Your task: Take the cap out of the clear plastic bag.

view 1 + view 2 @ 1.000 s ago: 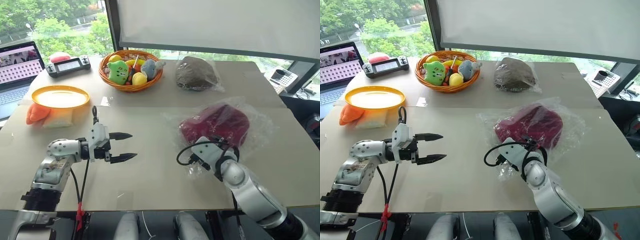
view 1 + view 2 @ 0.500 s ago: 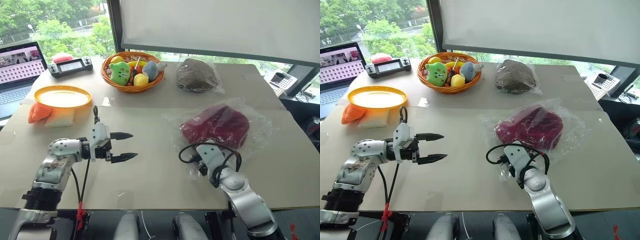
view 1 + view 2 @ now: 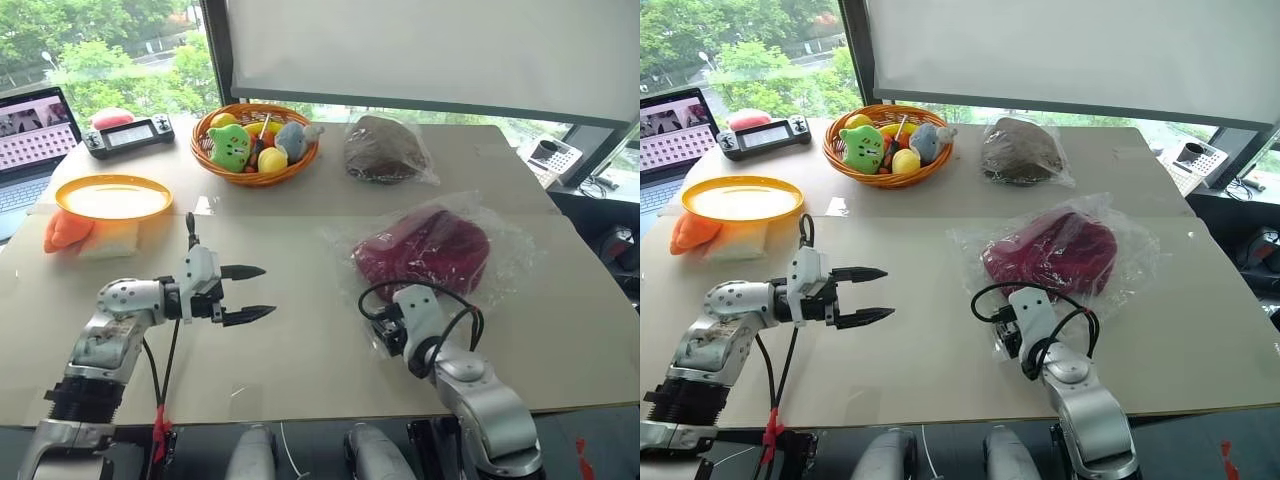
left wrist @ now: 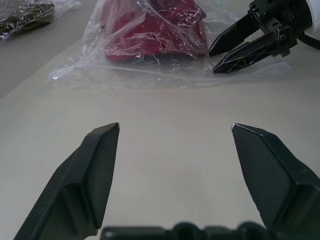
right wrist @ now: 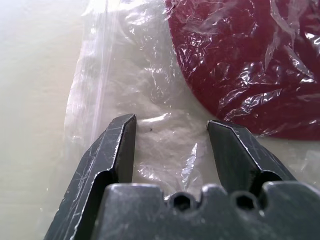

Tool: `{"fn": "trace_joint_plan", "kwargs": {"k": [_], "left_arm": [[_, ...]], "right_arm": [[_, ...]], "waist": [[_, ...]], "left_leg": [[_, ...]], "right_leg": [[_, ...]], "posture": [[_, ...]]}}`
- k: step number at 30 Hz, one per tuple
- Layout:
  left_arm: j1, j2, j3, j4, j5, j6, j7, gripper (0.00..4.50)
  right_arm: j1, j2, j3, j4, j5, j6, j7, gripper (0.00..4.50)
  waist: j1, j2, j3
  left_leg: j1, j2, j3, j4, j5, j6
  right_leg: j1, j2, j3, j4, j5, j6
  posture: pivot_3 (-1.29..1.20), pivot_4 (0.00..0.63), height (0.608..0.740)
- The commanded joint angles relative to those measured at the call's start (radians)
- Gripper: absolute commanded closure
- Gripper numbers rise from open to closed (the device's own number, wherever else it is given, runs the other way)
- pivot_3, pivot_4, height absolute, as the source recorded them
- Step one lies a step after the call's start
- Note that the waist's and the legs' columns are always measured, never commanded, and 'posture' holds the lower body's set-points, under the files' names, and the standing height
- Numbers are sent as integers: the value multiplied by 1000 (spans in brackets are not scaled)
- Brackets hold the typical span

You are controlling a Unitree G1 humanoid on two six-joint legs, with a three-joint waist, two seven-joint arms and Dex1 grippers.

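Observation:
The dark red cap (image 3: 425,250) lies inside the clear plastic bag (image 3: 505,255) on the table's right half. My right gripper (image 5: 171,122) is low at the bag's near left edge, open, its fingers part-way apart. Flat crinkled plastic (image 5: 125,75) shows between the fingers, and the cap's brim (image 5: 240,65) lies just past them. In the left wrist view the right gripper (image 4: 212,61) points at the bag's edge. My left gripper (image 3: 266,291) hangs open and empty over bare table, left of the bag and pointing toward it.
At the back stand an orange basket (image 3: 215,157) of plush toys and a brown lump in a smaller clear bag (image 3: 385,150). A yellow plate (image 3: 113,196) with an orange thing (image 3: 60,230) beside it, a controller (image 3: 125,135) and a laptop (image 3: 30,125) are at the left.
My right gripper has rolled, sunk toward the table at the bag's near edge, and its fingers have narrowed. The left arm has not moved. The camera has shifted a little.

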Motion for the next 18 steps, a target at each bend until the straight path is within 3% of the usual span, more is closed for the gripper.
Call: {"fn": "trace_joint_plan", "kwargs": {"k": [1,9,12,18], "left_arm": [[-2,-2,3,-29,0,-5,7,646],[8,4,6,-30,-1,-4,8,646],[11,5,8,-32,0,-3,10,646],[16,7,11,-41,-2,-2,18,646]], "right_arm": [[31,30,5,37,68,43,32,1706],[47,133,-115,-35,231,117,84,1706],[61,84,-90,-34,249,134,101,1706],[62,-116,49,33,136,65,56,1706]], "waist": [[-2,0,0],[-4,-1,0],[-4,0,0],[-2,-1,-1]], "left_leg": [[0,0,0,0,0,0],[0,2,0,0,0,0],[0,2,-1,0,0,0],[1,2,-1,-1,0,0]], "right_leg": [[0,0,0,0,0,0],[0,2,0,1,-1,-1],[0,2,0,1,-1,-1],[0,2,0,1,-1,-2]], "posture": [[0,150,740],[0,150,740],[0,150,740],[0,150,740]]}}
